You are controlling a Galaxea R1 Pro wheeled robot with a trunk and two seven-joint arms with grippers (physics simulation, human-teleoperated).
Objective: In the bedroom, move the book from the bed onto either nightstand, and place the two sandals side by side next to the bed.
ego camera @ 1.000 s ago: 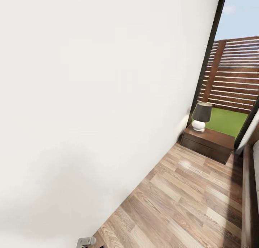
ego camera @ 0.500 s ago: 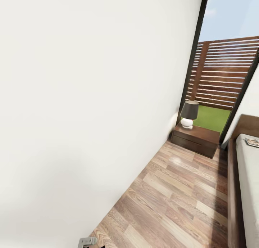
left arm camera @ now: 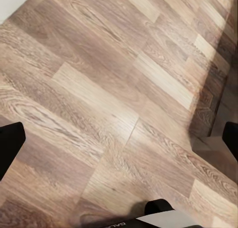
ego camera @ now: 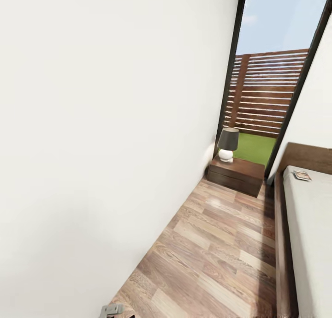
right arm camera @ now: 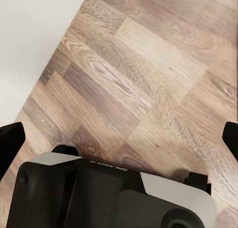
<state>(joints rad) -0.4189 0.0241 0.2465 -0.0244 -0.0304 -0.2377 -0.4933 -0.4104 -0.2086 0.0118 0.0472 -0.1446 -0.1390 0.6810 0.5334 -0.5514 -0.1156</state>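
Observation:
The book (ego camera: pixel 302 175) lies flat on the pale mattress of the bed (ego camera: pixel 306 244), close to the brown headboard at the far right of the head view. A dark reddish-brown nightstand (ego camera: pixel 236 175) stands against the white wall between the bed and the tall window. The sandals are out of view. In the left wrist view my left gripper (left arm camera: pixel 119 143) is open over bare plank floor, its black fingertips (left arm camera: pixel 10 146) far apart. My right gripper (right arm camera: pixel 119 138) is likewise open above the floor, near the wall, with nothing between its fingertips (right arm camera: pixel 10 141).
A lamp (ego camera: pixel 227 144) with a dark shade and white base stands on the nightstand's left part. A white wall (ego camera: pixel 101 147) runs along the left. Between it and the bed frame a strip of wood-plank floor (ego camera: pixel 216 249) leads toward the nightstand. Part of my own body (right arm camera: pixel 109 193) shows under the right wrist.
The head camera has swung right: the nightstand and lamp slid left in the picture, and the bed, headboard and book have come into view.

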